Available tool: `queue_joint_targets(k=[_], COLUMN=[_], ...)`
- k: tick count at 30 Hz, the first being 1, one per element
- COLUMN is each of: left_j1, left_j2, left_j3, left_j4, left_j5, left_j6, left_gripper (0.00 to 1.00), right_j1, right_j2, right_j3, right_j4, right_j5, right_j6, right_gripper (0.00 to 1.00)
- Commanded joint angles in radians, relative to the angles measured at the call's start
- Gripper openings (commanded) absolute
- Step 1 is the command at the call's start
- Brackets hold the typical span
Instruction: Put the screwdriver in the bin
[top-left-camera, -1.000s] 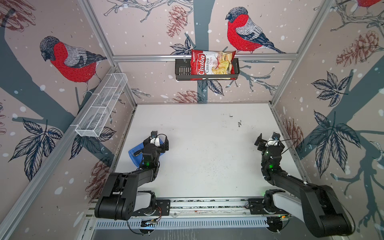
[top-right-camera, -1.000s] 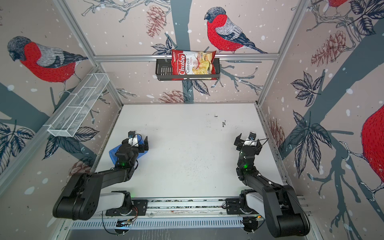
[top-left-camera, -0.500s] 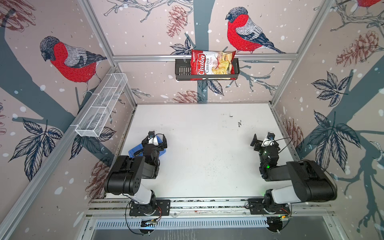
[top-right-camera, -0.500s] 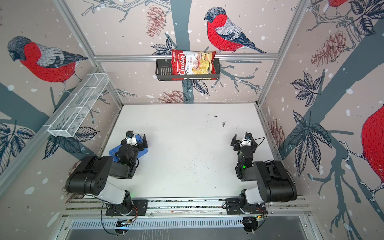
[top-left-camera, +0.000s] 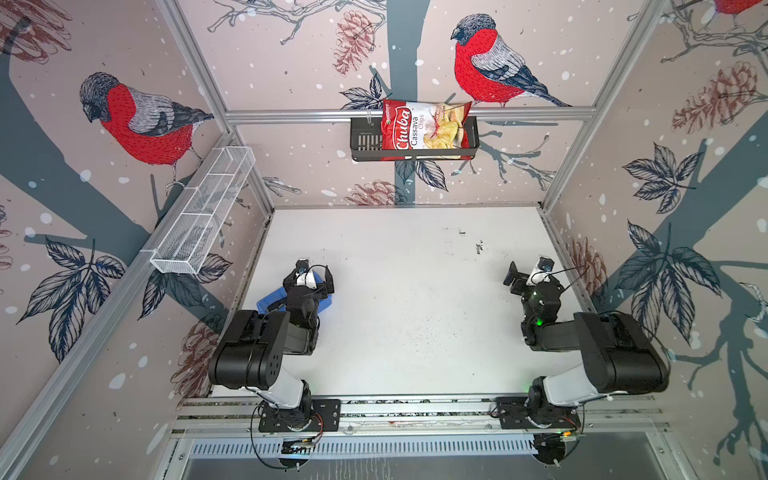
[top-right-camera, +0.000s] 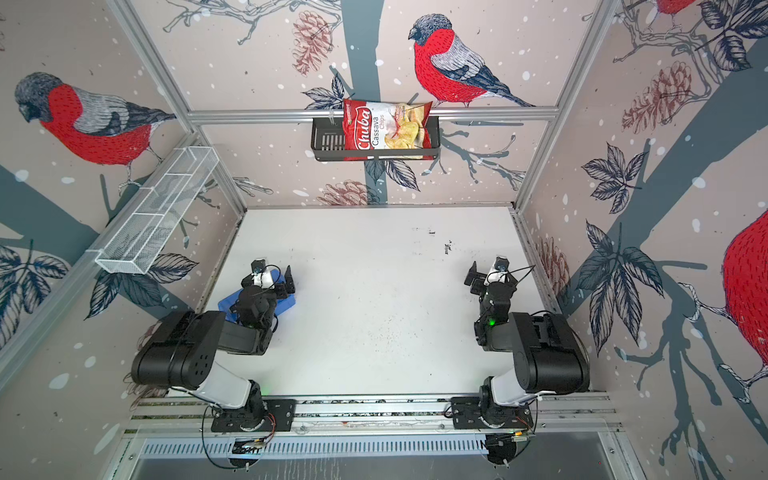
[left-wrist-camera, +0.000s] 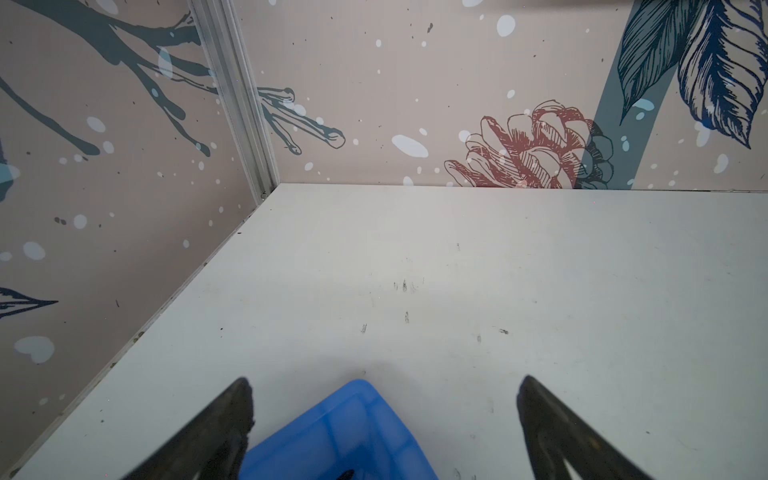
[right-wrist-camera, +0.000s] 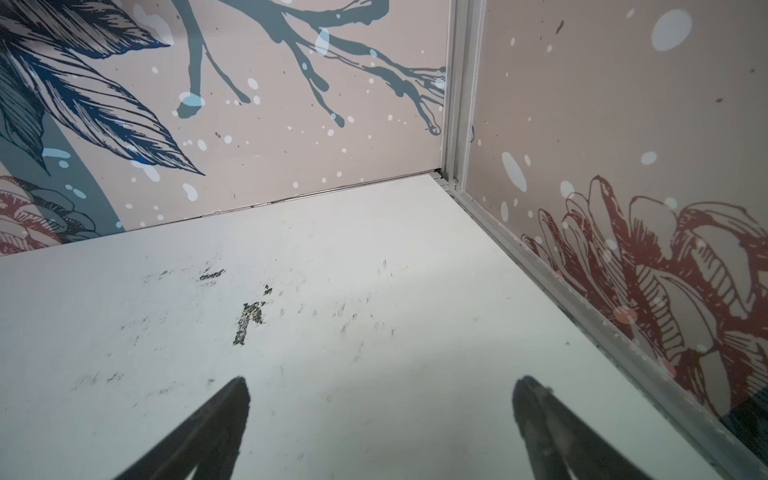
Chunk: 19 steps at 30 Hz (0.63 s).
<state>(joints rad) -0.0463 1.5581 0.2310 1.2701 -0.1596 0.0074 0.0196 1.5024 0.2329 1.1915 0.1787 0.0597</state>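
**Two black robot arms sit folded at the near edge of a scuffed white table (top-left-camera: 415, 316), the left gripper (left-wrist-camera: 385, 381) over a corner of the one blue bin (left-wrist-camera: 340, 432).**

The left gripper and the right gripper (right-wrist-camera: 383, 380) both hold their tapered black fingers spread wide, with nothing between them. The bin is ribbed, glossy plastic with rounded corners. It lies on the table near the left wall and is mostly hidden under the left arm in both top views. The screwdriver cannot be made out (a dark sliver inside the bin, at the wrist view's edge, is too small to name). Two baskets hang on the walls: one long white wire-mesh basket (top-left-camera: 203, 220) and one black slotted metal basket (top-left-camera: 365, 141), which holds one crinkled red-and-white chips bag (top-left-camera: 424, 129).
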Motion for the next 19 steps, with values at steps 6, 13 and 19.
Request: queue_joint_targets(k=[6, 13, 19], left_j1=[-0.003, -0.003, -0.003], left_j2=[0.002, 0.003, 0.002], left_j3=[0.004, 0.007, 0.005], left_j4=[0.039, 0.032, 0.037], left_j5=[-0.011, -0.01, -0.01], left_j6=[0.002, 0.002, 0.002], left_gripper=[0.97, 0.97, 0.97], right_j1=[0.003, 0.005, 0.011], right_j2=[-0.001, 0.0, -0.001], right_j3=[0.003, 0.003, 0.003], right_j4=[0.003, 0.003, 0.005], right_j5=[-0.009, -0.008, 0.002], right_j6=[0.018, 0.019, 0.015], right_gripper=[1.0, 1.0, 1.0])
